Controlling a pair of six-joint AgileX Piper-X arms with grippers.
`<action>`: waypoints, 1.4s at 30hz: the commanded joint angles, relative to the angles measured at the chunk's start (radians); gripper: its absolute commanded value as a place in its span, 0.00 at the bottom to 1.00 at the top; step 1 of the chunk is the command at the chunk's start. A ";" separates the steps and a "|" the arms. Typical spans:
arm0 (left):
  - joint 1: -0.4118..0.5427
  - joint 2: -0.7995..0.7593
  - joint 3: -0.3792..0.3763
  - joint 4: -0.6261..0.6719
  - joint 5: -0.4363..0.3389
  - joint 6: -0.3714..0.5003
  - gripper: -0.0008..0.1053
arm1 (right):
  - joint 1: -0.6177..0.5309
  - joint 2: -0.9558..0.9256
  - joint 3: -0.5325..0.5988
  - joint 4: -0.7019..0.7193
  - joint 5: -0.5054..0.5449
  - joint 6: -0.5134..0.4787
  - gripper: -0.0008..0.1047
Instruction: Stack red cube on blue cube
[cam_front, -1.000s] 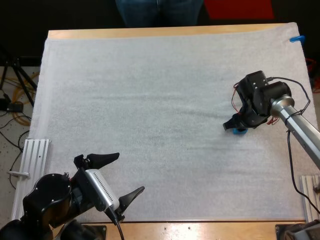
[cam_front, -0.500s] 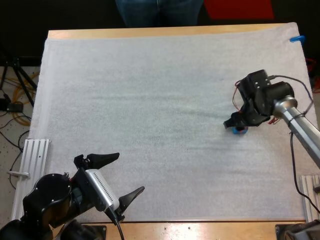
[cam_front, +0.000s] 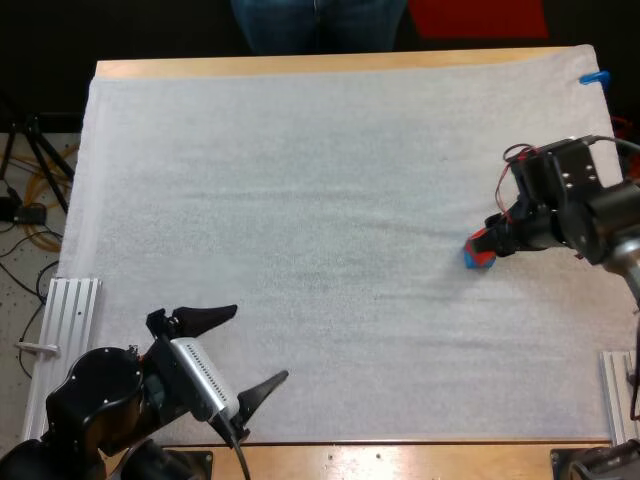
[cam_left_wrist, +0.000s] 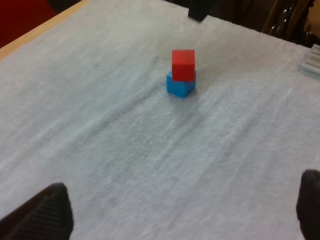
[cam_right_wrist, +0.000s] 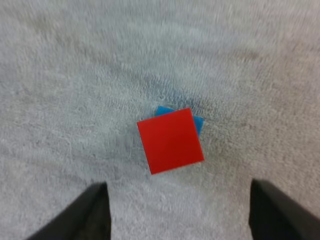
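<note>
Legs (cam_front: 320, 25) stand beyond table (cam_front: 300, 66), red cube (cam_right_wrist: 170, 140) tops blue cube (cam_left_wrist: 179, 89), left jaws and right jaws wide.

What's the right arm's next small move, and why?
Probably raise the right arm straight up and away, I'd judge: the red cube sits on the blue cube, slightly twisted, and the right jaws stand open, clear of it on both sides.
</note>
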 joint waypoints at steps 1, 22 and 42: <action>-0.003 0.001 -0.005 -0.012 -0.058 -0.009 0.83 | -0.008 -0.019 -0.009 -0.018 0.005 0.000 0.54; 0.434 0.001 -0.005 -0.124 -0.225 0.041 0.83 | -0.374 -0.193 -0.009 -0.064 -0.031 0.021 0.54; 0.593 -0.062 -0.056 -0.083 -0.145 -0.010 0.83 | -0.404 -0.796 0.162 -0.048 -0.040 0.020 0.54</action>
